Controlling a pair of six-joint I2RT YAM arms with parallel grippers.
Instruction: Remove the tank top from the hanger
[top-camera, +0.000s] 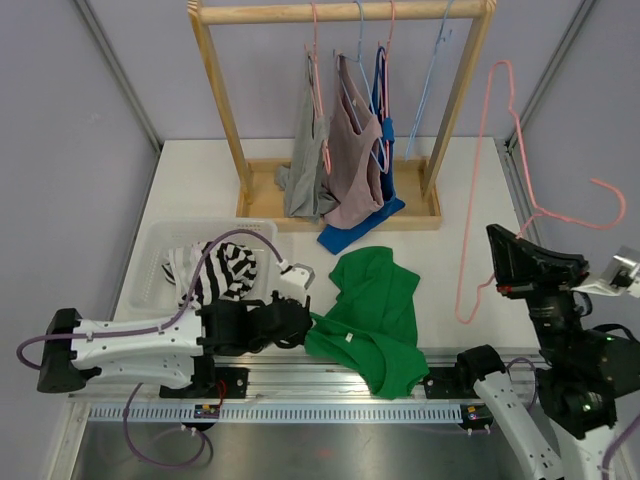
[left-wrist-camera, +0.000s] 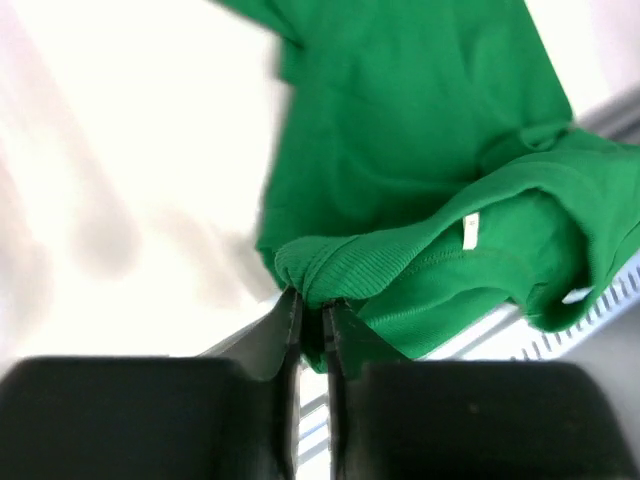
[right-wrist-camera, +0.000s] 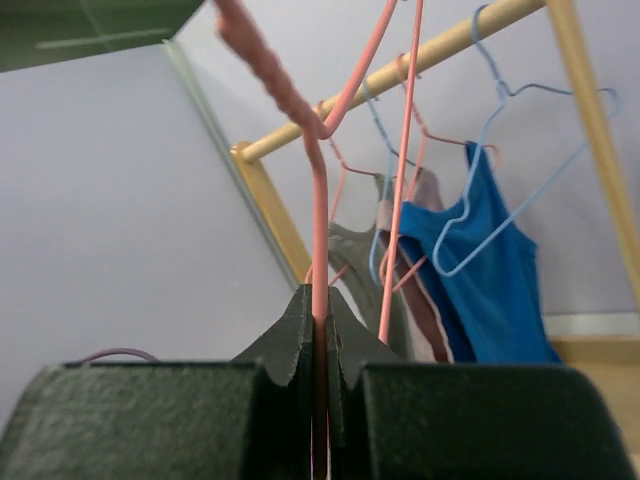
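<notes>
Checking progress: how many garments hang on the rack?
3: gray tank top at left, mauve tank top in the middle, blue tank top at right, partly behind the mauve. Others may be hidden.

My left arm lies low along the near edge, reaching rightward from its base. My left gripper slants downward, its jaws pressed nearly together on a fold of the green tank top. My right arm is folded upward. My right gripper is held high, pointing left and away, jaws clamped on the pink hanger.
</notes>
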